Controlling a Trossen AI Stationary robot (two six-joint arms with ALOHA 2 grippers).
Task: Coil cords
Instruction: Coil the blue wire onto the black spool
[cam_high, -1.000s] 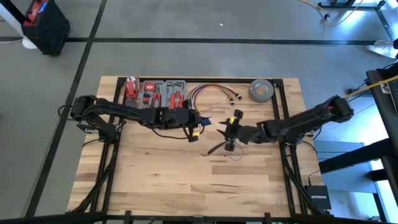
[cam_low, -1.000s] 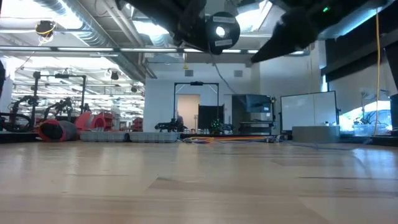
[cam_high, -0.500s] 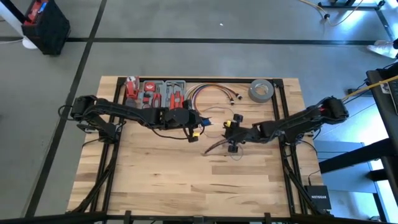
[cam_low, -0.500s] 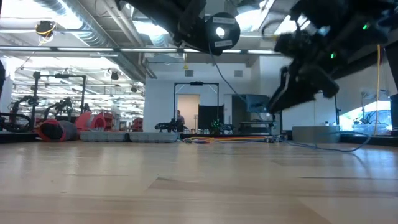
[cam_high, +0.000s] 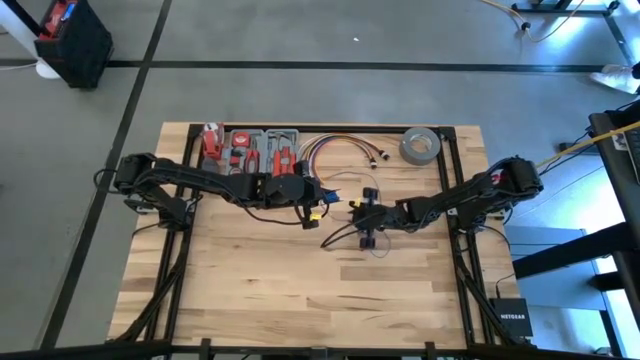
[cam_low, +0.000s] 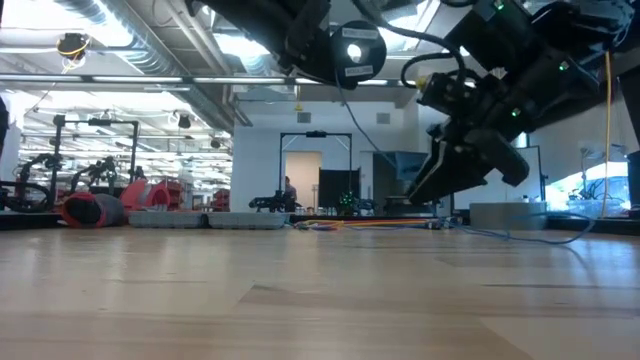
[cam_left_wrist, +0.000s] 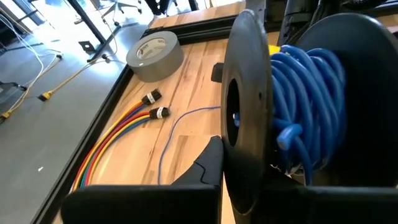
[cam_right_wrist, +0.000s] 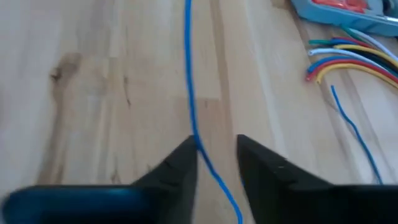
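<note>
Since a second ago your right hand (cam_high: 362, 213) has lowered toward the table and narrowed its still-parted fingers around the blue wire (cam_right_wrist: 188, 74) on the worktop (cam_high: 260, 290), while the left hand (cam_high: 312, 200) stays clamped on the spool (cam_left_wrist: 249, 106), ready for winding.

Far edge of table (cam_high: 250, 300), left to right: tool tray (cam_high: 250, 150), cable bundle (cam_high: 335, 152), tape roll (cam_high: 420, 146). Left gripper (cam_high: 318, 200) is hovering mid-table in front of the tray; right gripper (cam_high: 362, 214) is sitting just to its right, wire (cam_right_wrist: 188, 74) running between its fingers.
</note>
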